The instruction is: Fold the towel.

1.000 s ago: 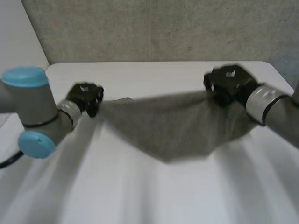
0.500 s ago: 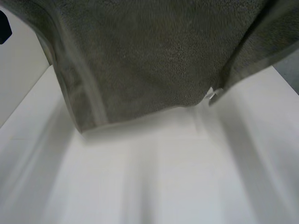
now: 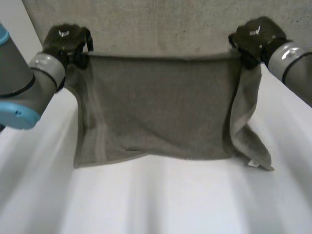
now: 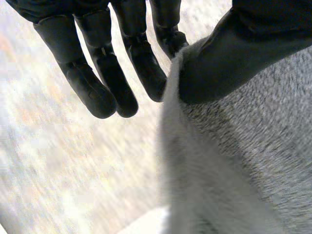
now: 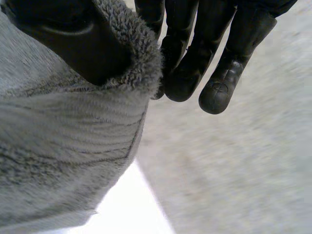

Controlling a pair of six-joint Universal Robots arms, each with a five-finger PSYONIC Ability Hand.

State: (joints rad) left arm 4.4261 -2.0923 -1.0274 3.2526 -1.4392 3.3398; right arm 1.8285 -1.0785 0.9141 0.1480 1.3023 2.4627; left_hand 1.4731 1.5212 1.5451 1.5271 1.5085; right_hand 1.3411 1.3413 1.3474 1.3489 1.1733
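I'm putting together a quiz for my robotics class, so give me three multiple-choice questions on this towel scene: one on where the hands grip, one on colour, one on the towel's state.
1. Where do the left hand and right hand grip the towel? A) its upper corners; B) its middle; C) its lower edge.
2. What colour is the towel? A) red; B) grey; C) yellow.
3. How is the towel? A) folded in a stack; B) balled up; C) hanging spread out between the hands.

Answers: 1 A, each hand pinches an upper corner. 2 B, the pile is grey in every view. 3 C, it hangs as a sheet over the white table.
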